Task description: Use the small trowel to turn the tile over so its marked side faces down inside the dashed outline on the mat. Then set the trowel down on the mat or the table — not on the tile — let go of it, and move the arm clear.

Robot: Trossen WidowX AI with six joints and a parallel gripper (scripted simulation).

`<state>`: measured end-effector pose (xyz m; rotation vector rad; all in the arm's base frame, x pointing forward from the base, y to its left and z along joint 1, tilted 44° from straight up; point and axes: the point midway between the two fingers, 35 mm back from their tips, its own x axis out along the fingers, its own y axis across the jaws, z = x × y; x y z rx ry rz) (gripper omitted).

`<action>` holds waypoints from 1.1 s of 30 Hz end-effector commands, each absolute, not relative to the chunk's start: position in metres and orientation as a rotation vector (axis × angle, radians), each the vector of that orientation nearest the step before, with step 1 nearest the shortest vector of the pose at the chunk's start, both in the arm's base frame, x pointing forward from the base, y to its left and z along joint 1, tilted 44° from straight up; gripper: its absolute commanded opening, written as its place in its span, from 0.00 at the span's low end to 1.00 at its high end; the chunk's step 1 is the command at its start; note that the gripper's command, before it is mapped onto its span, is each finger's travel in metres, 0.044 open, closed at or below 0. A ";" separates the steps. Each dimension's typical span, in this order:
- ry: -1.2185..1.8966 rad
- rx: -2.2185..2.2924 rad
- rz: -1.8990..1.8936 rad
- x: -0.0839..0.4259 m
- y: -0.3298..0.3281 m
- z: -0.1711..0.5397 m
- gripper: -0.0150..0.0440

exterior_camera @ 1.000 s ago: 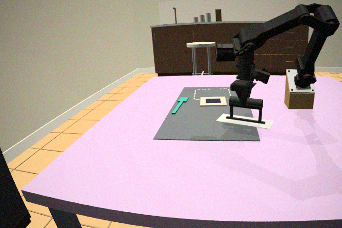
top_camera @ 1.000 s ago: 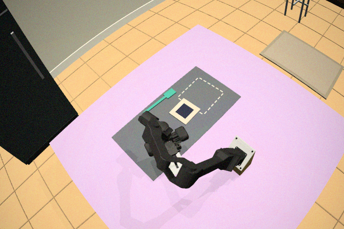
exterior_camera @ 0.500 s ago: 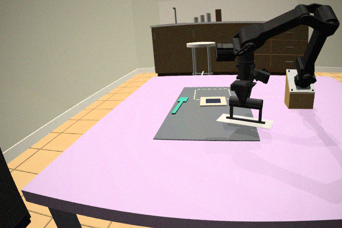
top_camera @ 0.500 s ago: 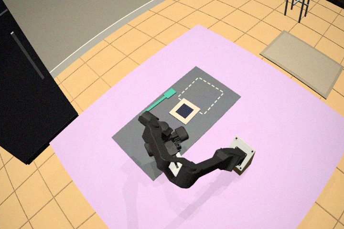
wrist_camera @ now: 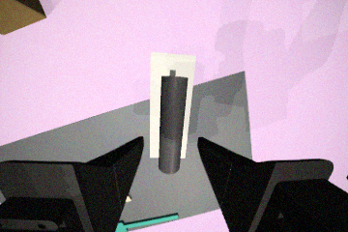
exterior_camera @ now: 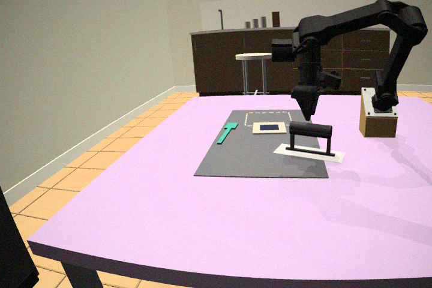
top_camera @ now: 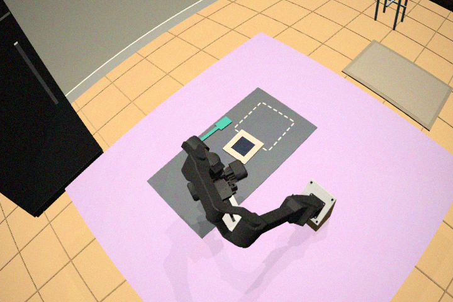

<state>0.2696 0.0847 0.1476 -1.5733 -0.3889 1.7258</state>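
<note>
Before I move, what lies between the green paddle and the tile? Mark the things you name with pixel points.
A strip of the grey mat (top_camera: pixel 224 134) (exterior_camera: pixel 243 131) (wrist_camera: pixel 85 130) lies there; the top and exterior views both show it.

From here the trowel's round black handle (exterior_camera: pixel 311 129) (wrist_camera: pixel 173 121) looks like smooth plastic with a faint sheen, above a flat off-white blade (exterior_camera: pixel 339 157) (wrist_camera: pixel 155 65) that seems matt. The grey mat (top_camera: pixel 177 178) (exterior_camera: pixel 243 159) (wrist_camera: pixel 95 130) has a dull, rubbery look, and the pink tabletop (top_camera: pixel 377 160) (exterior_camera: pixel 189 217) (wrist_camera: pixel 75 77) appears smooth and matt. Under the arm, the mounting block (top_camera: pixel 309 224) (exterior_camera: pixel 379 127) (wrist_camera: pixel 13 19) looks like brown wood, while the stool legs (exterior_camera: pixel 245 76) have a metallic gleam.
</note>
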 end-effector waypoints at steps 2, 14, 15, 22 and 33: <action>-0.350 -1.542 1.720 0.269 0.083 0.151 0.71; 0.011 -1.237 1.665 0.269 0.083 0.151 0.71; 0.039 -1.211 1.658 0.269 0.083 0.151 0.71; 0.233 -1.027 1.602 0.269 0.084 0.151 0.71; 0.515 -0.732 1.484 0.268 0.084 0.151 0.71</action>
